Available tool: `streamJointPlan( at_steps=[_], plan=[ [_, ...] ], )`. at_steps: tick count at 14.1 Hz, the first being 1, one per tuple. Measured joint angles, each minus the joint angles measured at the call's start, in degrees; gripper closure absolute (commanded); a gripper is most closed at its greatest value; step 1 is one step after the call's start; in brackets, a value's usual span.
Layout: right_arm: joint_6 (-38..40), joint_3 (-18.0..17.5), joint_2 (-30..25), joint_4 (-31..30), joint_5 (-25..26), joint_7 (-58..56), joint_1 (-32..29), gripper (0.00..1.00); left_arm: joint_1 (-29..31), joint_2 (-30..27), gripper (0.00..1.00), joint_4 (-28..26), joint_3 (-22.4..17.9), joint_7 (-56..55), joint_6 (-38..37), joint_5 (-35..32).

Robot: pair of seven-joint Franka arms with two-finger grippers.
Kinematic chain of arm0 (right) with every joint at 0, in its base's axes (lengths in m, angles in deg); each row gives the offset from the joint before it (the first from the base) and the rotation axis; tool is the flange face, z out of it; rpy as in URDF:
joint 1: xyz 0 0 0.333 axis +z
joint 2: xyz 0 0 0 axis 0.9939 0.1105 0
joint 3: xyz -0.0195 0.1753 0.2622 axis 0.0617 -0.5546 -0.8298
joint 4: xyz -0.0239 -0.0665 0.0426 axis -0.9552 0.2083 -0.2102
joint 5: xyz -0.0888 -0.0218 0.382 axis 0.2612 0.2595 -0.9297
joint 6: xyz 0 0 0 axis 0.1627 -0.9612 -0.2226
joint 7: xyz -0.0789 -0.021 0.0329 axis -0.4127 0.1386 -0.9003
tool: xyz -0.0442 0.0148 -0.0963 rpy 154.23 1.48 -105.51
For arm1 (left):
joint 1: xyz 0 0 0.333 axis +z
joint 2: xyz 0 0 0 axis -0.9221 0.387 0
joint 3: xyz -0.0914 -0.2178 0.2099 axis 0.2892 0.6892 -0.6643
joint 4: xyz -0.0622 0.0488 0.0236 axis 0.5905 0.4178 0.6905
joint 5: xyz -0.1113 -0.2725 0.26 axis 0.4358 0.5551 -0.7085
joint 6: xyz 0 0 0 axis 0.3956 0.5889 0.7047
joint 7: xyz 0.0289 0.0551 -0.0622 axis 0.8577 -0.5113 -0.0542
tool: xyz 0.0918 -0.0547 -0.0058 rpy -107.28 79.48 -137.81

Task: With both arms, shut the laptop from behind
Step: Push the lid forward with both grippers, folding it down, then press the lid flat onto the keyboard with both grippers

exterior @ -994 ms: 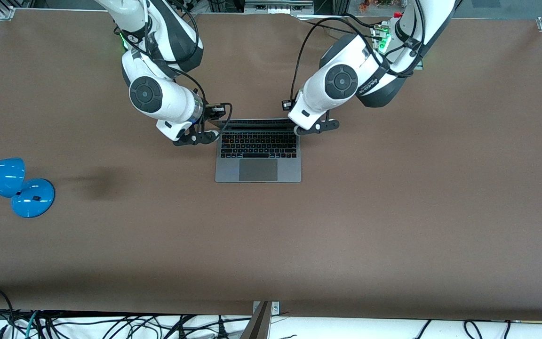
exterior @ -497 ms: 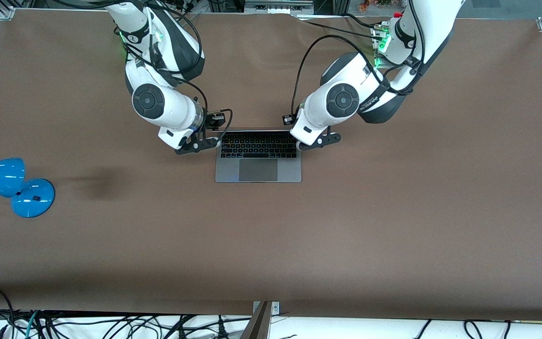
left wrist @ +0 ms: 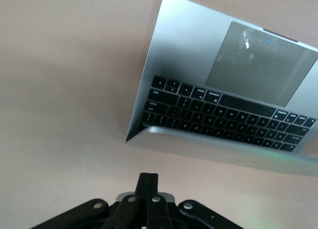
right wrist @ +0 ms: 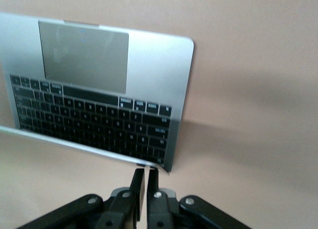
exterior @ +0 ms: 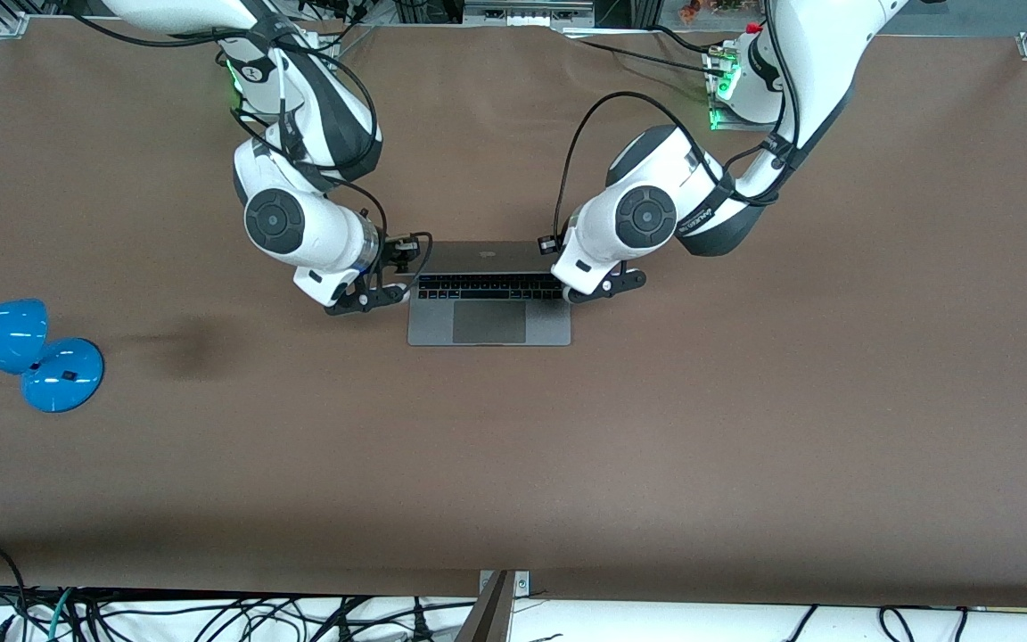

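The grey laptop lies mid-table, half closed. Its lid leans over the keyboard and hides the upper key rows. My left gripper is shut and empty, against the lid's back at the corner toward the left arm's end. My right gripper is shut and empty at the lid's other corner. In the left wrist view the fingers sit just off the lid edge above the keys. In the right wrist view the fingertips touch the lid's corner.
A blue desk lamp stands near the table edge at the right arm's end. Brown table surface spreads all around the laptop. Cables hang along the edge nearest the front camera.
The lid has swung from nearly upright down over the keyboard, toward the front camera. Both grippers have followed it the same way and lower, staying at its two corners.
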Motion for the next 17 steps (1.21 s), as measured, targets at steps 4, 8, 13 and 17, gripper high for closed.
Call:
streamJointPlan(
  at_steps=[4, 8, 13, 17],
  plan=[
    [-2.5, 0.1, 3.2, 1.5, 0.3, 0.0, 0.0, 0.91, -0.1, 1.8, 1.0, 0.7, -0.5, 0.0, 1.9, -0.5],
    [-4.1, 0.4, 6.7, 3.8, 2.0, -0.1, 0.1, 0.91, -1.3, 4.5, 1.0, 2.9, -1.5, -1.0, 3.3, -2.7],
    [-4.4, 2.4, 11.3, 8.1, 4.1, -0.1, 2.0, 0.91, -7.0, 8.4, 1.0, 7.4, -7.0, -2.2, 3.7, -4.5],
    [-4.5, 3.2, 12.9, 9.7, 4.1, -0.1, 3.0, 0.91, -8.4, 10.7, 1.0, 8.6, -9.2, -2.1, 6.1, -4.6]
  ],
)
